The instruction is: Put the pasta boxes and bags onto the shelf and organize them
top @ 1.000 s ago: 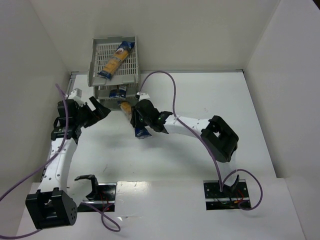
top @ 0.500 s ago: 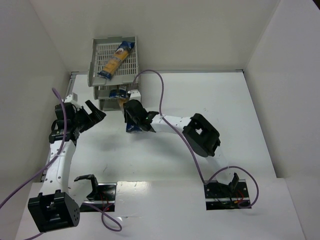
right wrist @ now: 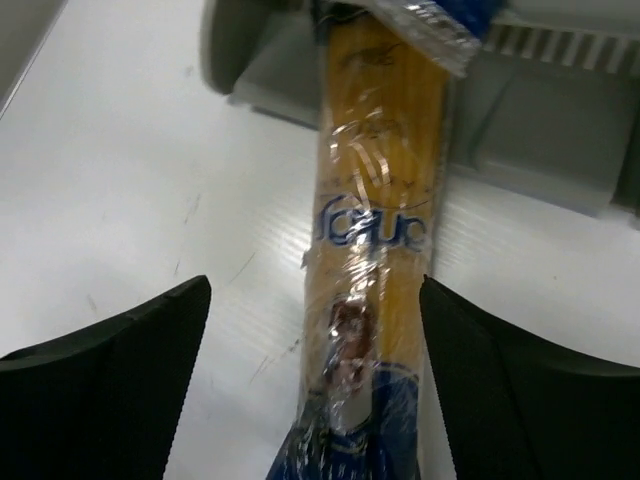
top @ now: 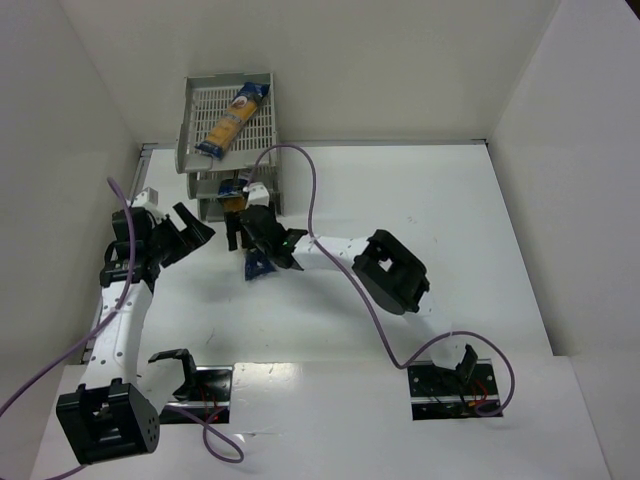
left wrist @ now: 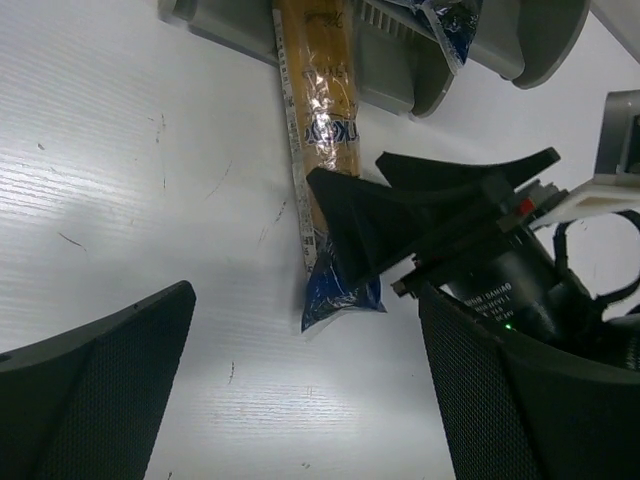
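Observation:
The shelf [top: 262,128] stands at the back left. One pasta bag [top: 232,118] lies on its top tray. The blue end of a second bag [top: 236,188] shows in a lower tray. A third bag [right wrist: 375,230] lies slanted, its far end in the bottom tray and its blue end [top: 258,266] out on the table. My right gripper [top: 243,228] hangs over this bag, open, with the fingers [right wrist: 110,390] apart from it on both sides. My left gripper [top: 187,232] is open and empty, left of the bag [left wrist: 322,140].
The white table ends at walls on the left, back and right. A purple cable [top: 310,195] arcs over the right arm. The right gripper's body [left wrist: 470,240] sits close to the left gripper's right finger [left wrist: 510,400].
The right gripper moved toward the shelf and pushed the bag's far end into the bottom tray, then opened its jaws off the bag. The left arm barely moved.

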Controlling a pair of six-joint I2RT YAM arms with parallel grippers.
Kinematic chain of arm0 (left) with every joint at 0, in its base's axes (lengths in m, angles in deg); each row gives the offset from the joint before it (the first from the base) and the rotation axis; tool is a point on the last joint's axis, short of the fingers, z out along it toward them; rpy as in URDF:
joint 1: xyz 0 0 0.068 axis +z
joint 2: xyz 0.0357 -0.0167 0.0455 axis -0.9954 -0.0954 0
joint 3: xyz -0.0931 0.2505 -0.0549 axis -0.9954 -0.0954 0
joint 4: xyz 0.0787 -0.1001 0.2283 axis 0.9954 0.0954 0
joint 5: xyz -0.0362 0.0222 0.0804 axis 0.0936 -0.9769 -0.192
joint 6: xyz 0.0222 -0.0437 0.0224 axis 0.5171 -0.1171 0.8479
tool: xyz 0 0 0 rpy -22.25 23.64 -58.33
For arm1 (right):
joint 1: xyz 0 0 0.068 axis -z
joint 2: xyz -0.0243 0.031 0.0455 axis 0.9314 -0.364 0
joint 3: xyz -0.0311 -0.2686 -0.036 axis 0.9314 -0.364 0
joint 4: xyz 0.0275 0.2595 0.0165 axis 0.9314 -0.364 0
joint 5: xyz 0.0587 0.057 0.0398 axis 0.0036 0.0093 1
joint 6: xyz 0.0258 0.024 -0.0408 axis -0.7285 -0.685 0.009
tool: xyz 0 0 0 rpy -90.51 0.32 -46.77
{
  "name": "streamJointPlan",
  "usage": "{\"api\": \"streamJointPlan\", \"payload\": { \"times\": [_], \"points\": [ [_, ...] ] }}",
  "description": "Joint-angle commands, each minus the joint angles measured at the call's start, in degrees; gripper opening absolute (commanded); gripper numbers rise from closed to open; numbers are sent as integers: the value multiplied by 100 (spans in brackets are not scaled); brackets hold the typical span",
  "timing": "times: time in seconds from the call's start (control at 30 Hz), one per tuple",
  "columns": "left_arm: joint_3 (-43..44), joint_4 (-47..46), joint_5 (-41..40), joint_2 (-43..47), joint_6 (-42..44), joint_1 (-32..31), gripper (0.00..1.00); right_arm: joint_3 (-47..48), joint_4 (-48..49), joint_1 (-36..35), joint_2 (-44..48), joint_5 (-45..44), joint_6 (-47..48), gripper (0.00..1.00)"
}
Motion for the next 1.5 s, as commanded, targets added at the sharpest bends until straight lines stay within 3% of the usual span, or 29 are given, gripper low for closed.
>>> {"api": "streamJointPlan", "payload": {
  "times": [0.0,0.07,0.17,0.27,0.3,0.33,0.43,0.47,0.67,0.93,1.23,1.37,1.47],
  "points": [
    [-37,-229,124,82,48,32,100,-364,716,-46,673,716,509,91],
    [-37,-229,176,135,48,32,100,-793,558,-46,1103,1112,957,98],
    [-98,-229,177,266,48,32,100,-1401,277,-46,1824,1788,1782,98],
    [-151,-229,238,398,48,32,100,-1841,-293,-46,2412,2684,2625,68],
    [-204,-229,238,459,48,32,100,-1929,-452,-46,2501,2895,2759,42],
    [-204,-282,238,460,48,32,100,-1982,-636,-46,2555,3463,2952,29],
    [-204,-282,238,573,48,32,100,-2105,-1243,-46,2608,4528,3576,5],
    [-204,-282,238,574,48,32,100,-2105,-1366,-46,2512,4637,3691,1],
    [-257,-282,238,627,48,32,100,-1895,-1964,-46,1853,4638,4315,0],
    [-310,-335,238,627,48,32,100,-1132,-2141,77,1053,4497,4105,0],
    [-257,-440,124,469,101,190,100,153,-2089,305,33,3576,3605,0],
    [-257,-554,124,346,101,243,100,539,-1869,305,-134,2470,3437,0],
    [-257,-686,124,214,101,243,100,1066,-1869,305,-459,2213,3542,0]
  ]
}}
